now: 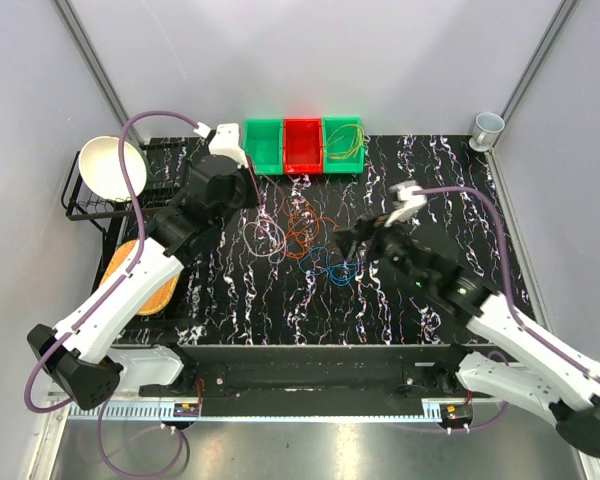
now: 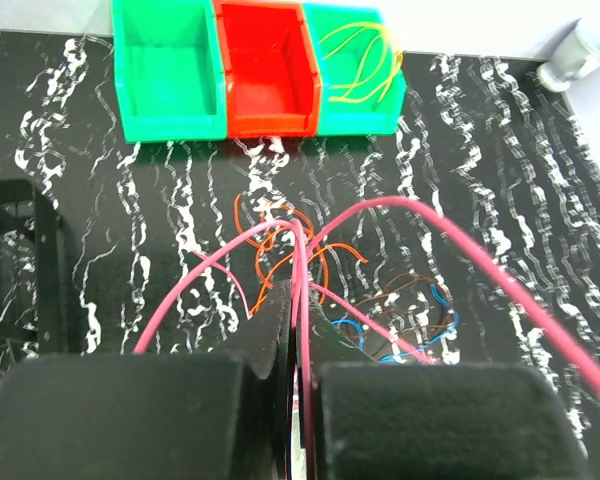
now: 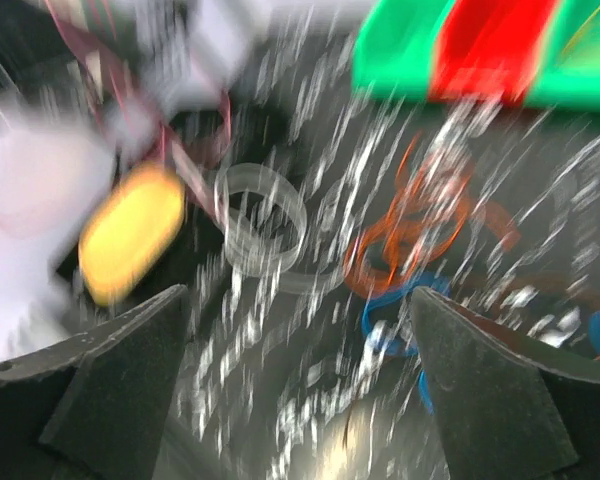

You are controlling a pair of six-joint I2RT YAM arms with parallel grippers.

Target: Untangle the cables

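A tangle of thin cables lies mid-table: a white loop (image 1: 263, 238), orange loops (image 1: 302, 225), a brown one and blue ones (image 1: 342, 270). My left gripper (image 1: 248, 186) is shut on a red cable (image 2: 460, 240), which runs up between its fingers (image 2: 270, 320) and loops out above the orange (image 2: 270, 240) and blue (image 2: 442, 320) cables. A yellow-green cable (image 1: 346, 141) lies in the right green bin. My right gripper (image 1: 346, 243) hangs open and empty well above the pile; its blurred wrist view shows the white loop (image 3: 265, 220), orange loops (image 3: 410, 230) and blue cable (image 3: 390, 320).
Three bins stand at the table's far edge: green (image 1: 263, 146), red (image 1: 302, 146), green (image 1: 342, 158). A white bowl (image 1: 110, 165) sits on a black rack at far left, a woven mat (image 1: 150, 285) below it. A cup (image 1: 487, 128) stands at far right.
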